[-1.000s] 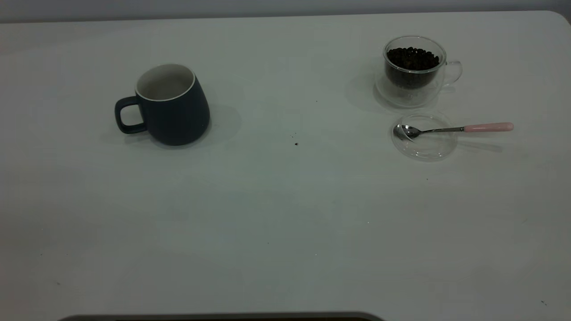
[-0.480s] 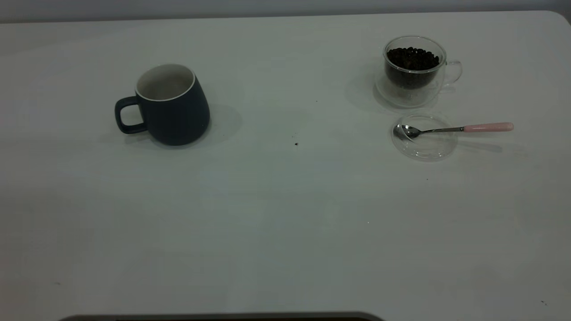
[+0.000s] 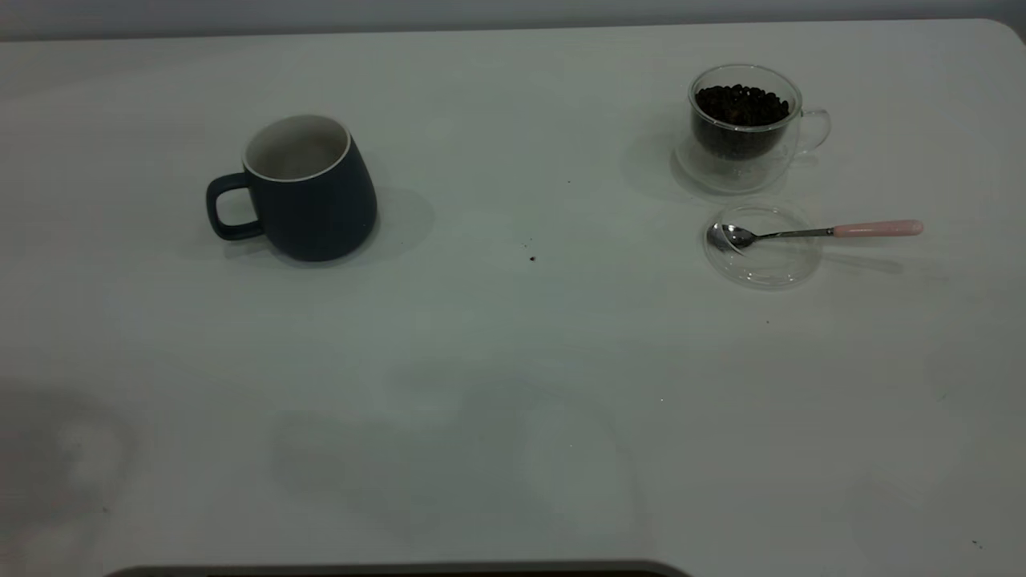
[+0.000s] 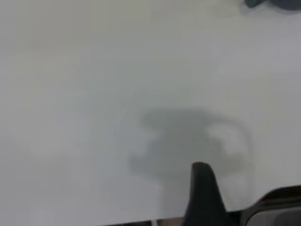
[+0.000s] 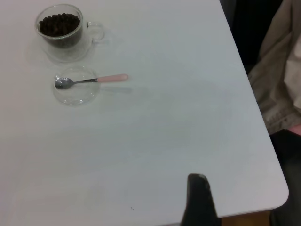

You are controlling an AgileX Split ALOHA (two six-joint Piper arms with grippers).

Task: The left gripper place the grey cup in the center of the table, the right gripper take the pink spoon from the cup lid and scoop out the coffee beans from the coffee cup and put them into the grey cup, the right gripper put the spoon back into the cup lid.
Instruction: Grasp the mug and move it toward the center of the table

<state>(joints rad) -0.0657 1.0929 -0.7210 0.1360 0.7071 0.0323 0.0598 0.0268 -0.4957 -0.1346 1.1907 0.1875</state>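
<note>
The grey cup point(image 3: 309, 192) stands upright at the table's left, handle to the left; a sliver of it shows in the left wrist view point(image 4: 275, 4). The glass coffee cup point(image 3: 741, 128) with coffee beans stands at the far right. In front of it lies the clear cup lid point(image 3: 763, 260). The pink-handled spoon point(image 3: 809, 232) rests with its bowl in the lid. The right wrist view shows the coffee cup point(image 5: 60, 30), lid point(image 5: 75, 94) and spoon point(image 5: 91, 80) far off. My left gripper point(image 4: 203, 197) and right gripper point(image 5: 198, 202) hang over bare table, outside the exterior view.
A few dark crumbs point(image 3: 532, 258) lie near the table's middle. The table's right edge and rounded corner point(image 5: 277, 188) show in the right wrist view, with beige cloth point(image 5: 282, 70) beyond it. Arm shadows lie on the near part of the table point(image 3: 449, 457).
Soft shadows have spread over the near part of the table in the exterior view. The cups, lid and spoon have not moved.
</note>
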